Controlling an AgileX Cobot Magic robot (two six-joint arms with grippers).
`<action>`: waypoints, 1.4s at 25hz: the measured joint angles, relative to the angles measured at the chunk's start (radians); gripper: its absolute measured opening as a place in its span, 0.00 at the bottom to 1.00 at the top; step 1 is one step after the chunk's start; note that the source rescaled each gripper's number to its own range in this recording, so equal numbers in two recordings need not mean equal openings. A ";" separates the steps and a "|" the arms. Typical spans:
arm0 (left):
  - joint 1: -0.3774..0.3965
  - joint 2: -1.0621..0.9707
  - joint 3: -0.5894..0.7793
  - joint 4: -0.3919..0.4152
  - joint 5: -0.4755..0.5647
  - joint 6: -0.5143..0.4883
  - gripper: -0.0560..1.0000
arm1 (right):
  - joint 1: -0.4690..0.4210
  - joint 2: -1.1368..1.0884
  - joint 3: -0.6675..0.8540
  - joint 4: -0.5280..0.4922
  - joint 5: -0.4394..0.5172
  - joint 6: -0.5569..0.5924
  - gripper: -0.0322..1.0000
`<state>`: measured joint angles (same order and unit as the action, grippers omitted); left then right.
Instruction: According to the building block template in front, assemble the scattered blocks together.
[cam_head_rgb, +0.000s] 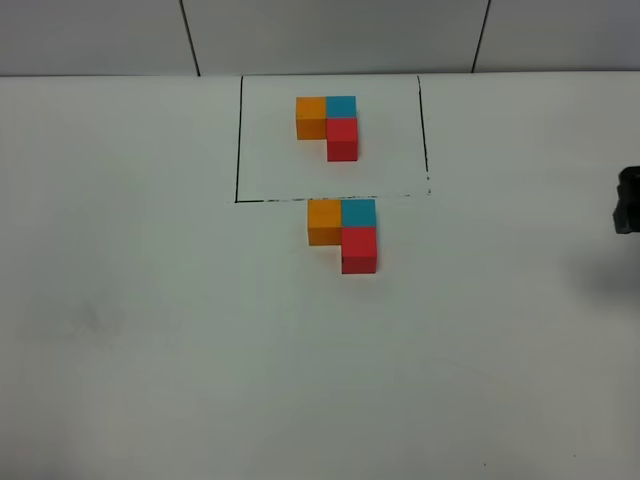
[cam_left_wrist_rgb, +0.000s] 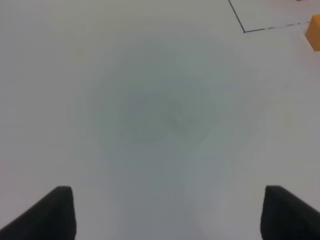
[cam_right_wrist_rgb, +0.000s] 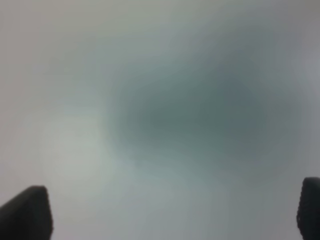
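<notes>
The building block template (cam_head_rgb: 328, 126) sits inside the black outline (cam_head_rgb: 237, 150) at the back: orange and blue in a row, red below blue. Just in front of the outline, the orange block (cam_head_rgb: 324, 221), the sky-blue block (cam_head_rgb: 359, 212) and the red block (cam_head_rgb: 359, 250) stand joined in the same L shape. The orange block's corner also shows in the left wrist view (cam_left_wrist_rgb: 314, 32). My left gripper (cam_left_wrist_rgb: 167, 212) is open over bare table, out of the exterior view. My right gripper (cam_right_wrist_rgb: 170, 215) is open, empty; part of it (cam_head_rgb: 627, 200) shows at the right edge.
A white table (cam_head_rgb: 150, 330) spreads around the blocks. A grey panelled wall (cam_head_rgb: 330, 35) runs along its back edge. The outline's corner shows in the left wrist view (cam_left_wrist_rgb: 244, 31).
</notes>
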<state>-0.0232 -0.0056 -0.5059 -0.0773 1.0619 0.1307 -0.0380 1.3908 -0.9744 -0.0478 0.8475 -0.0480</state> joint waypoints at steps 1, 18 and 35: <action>0.000 0.000 0.000 0.000 0.000 0.000 0.79 | 0.000 -0.049 0.024 0.001 0.001 -0.002 1.00; 0.000 0.000 0.000 0.000 0.000 0.000 0.79 | 0.050 -0.809 0.304 0.035 0.269 0.036 1.00; 0.000 0.000 0.000 0.000 0.000 0.000 0.79 | 0.079 -1.175 0.437 0.048 0.294 0.071 1.00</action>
<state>-0.0232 -0.0056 -0.5059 -0.0773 1.0621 0.1307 0.0406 0.2154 -0.5378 0.0000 1.1415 0.0233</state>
